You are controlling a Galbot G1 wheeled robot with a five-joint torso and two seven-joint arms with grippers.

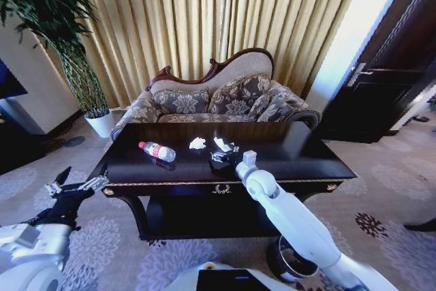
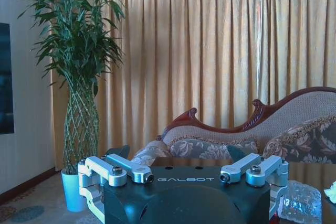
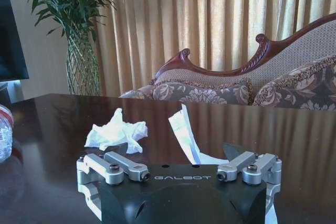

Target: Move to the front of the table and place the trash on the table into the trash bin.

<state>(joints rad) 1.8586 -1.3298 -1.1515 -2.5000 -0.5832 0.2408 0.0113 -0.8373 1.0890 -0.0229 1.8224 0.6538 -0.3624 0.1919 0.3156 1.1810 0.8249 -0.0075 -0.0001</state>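
Large rectangular glossy black table with gold edge trim (image 1: 286,168): stands before a patterned sofa with carved dark wood frame (image 1: 218,97). On its top, small clear plastic bottle with red cap (image 1: 157,150), lying on its side at 9 o'clock from the table's centre; crumpled white paper wad (image 1: 197,143) near centre, toward the sofa; second white paper piece (image 1: 223,144) just beside it at 3 o'clock. Right gripper (image 1: 223,157): over the tabletop at the second paper, jaws spread, the paper rising between them in the right wrist view (image 3: 185,129). Left gripper (image 1: 76,183): held off the table's left end above the carpet, jaws spread, holding nothing. Small round dark trash bin (image 1: 289,264): on the floor at 5 o'clock from the table, partly behind the right arm.
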